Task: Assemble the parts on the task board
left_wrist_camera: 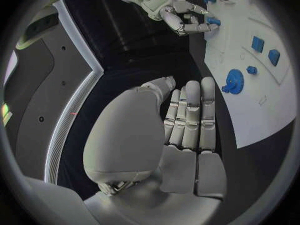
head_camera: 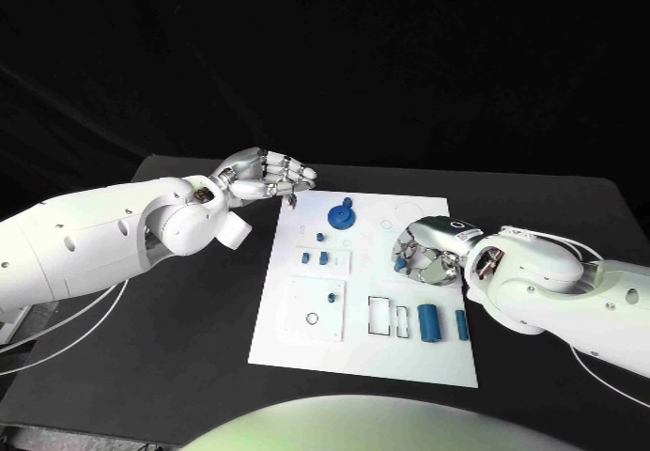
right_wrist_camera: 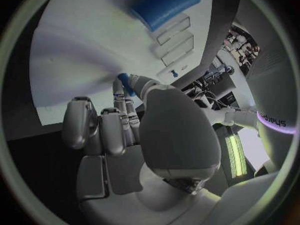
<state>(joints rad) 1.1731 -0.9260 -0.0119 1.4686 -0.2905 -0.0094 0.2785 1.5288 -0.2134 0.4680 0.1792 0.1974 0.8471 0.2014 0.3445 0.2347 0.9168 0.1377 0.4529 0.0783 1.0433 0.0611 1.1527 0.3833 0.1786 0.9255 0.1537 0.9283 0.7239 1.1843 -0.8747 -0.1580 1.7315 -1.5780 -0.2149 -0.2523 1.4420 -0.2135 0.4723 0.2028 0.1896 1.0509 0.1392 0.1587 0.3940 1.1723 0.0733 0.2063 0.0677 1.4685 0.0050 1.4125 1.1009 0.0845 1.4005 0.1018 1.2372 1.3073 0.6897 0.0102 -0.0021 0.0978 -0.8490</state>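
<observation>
The white task board (head_camera: 305, 338) lies in the middle of the black table. On it are a blue gear (head_camera: 344, 218), two small blue blocks (head_camera: 316, 256), a blue cylinder (head_camera: 429, 322) and a narrow blue bar (head_camera: 462, 324). My right hand (head_camera: 426, 252) is low over the board's right half and pinches a small blue part (head_camera: 402, 266) at its fingertips. The right wrist view shows that part (right_wrist_camera: 128, 82) between the fingertips, with the cylinder (right_wrist_camera: 165, 5) beyond. My left hand (head_camera: 264, 176) hovers off the board's far left corner, fingers curled together and holding nothing. In the left wrist view its fingers (left_wrist_camera: 190, 120) lie side by side, the gear (left_wrist_camera: 233, 81) to the right of their tips.
Empty rectangular slots (head_camera: 393, 317) sit on the board next to the cylinder, and a round hole (head_camera: 313, 319) is on its left part. Black table (head_camera: 177, 329) surrounds the board on all sides.
</observation>
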